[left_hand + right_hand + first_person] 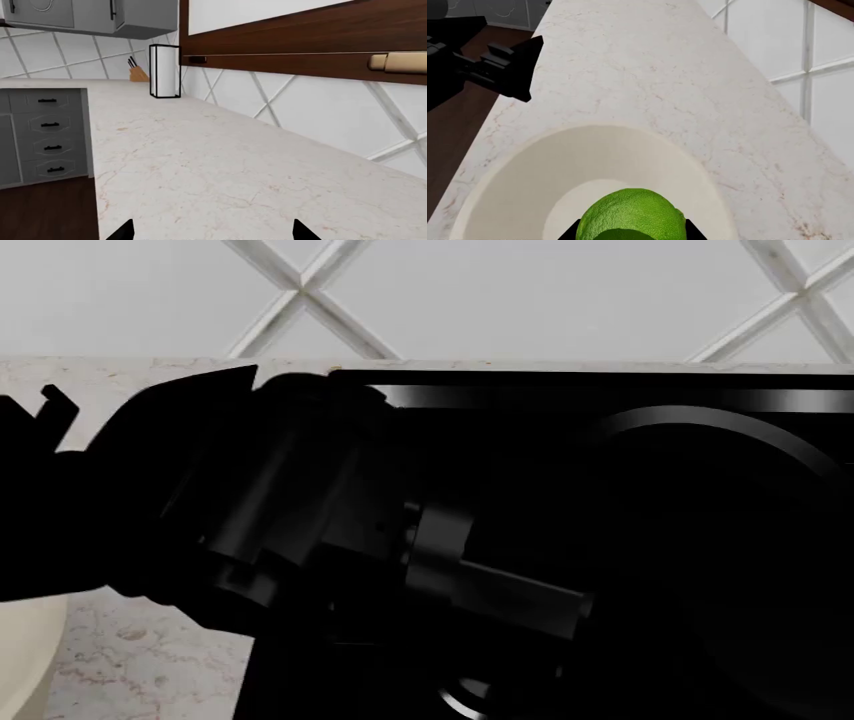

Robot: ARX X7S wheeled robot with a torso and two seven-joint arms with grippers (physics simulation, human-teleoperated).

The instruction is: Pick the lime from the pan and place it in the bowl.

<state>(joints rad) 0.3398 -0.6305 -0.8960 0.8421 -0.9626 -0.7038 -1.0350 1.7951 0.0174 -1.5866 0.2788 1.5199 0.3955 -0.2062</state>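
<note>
I was on the carry-to-place step. The right gripper [630, 235] had the lime [630, 215] clamped between its dark tips, held above the bowl [514, 170] in the right wrist view, over the bowl's inside rather than its rim. Whether it was low enough to drop cleanly, I couldn't tell. Next move, in my judgement: ease down a bit, keep it centred over the bowl floor, then let go; a round, smooth fruit would prob roll on landing, so a low release mattered.

Lime skin looked finely pebbled and glossy, bright green. Bowl was cream, plain curved walls, much wider than the fruit. It sat on the countertop [647, 65], pale marble w/ faint brown veins.

Left gripper [212, 231] showed only two black tips, wide apart w/ nothing between, hanging over bare counter.

Head view was mostly blocked by a black arm [267, 530]; past it I made out the pan [721, 430] by its thin shiny rim on the cooktop [534, 395], both near-identical black.
</note>
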